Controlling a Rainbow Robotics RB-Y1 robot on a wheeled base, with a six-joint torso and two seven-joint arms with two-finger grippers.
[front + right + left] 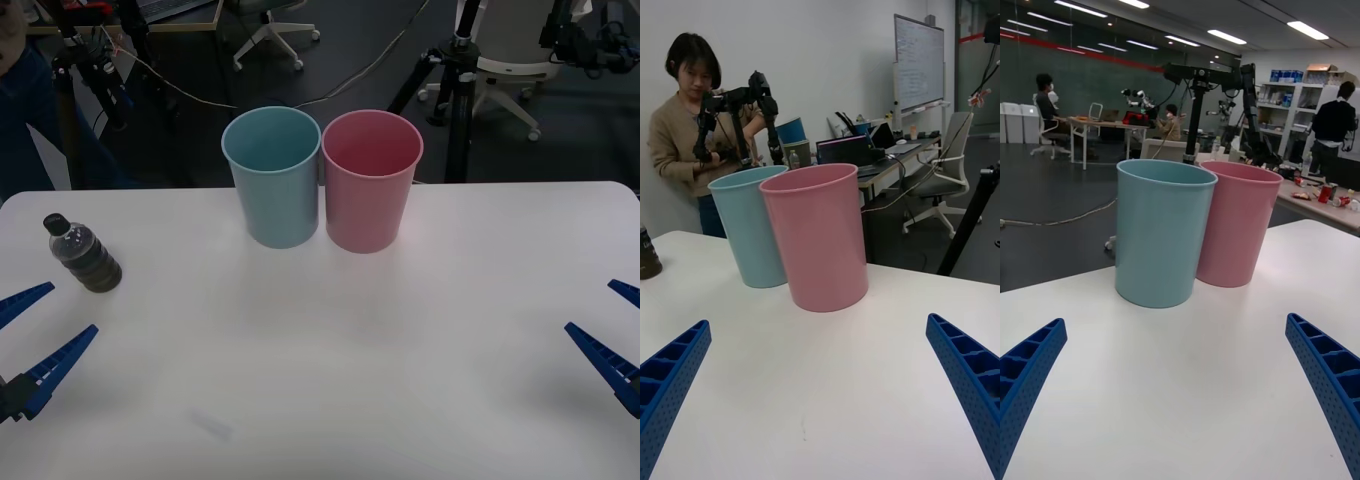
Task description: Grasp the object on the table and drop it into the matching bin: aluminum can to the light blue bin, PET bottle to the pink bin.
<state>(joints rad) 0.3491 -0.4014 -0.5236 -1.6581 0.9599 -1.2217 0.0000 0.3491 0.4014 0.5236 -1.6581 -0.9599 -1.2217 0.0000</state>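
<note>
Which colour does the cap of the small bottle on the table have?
Black. The cap of the bottle shows best in the front view.

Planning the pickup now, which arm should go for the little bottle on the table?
Left. The bottle stands at the table's left side, just ahead of the open left end effector. The right end effector, also open, sits across the table.

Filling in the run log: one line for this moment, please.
stage: pre-grasp | PET bottle: standing on table, robot's left | left gripper: open, near bottle | right gripper: open, idle | pink bin: upright
</note>
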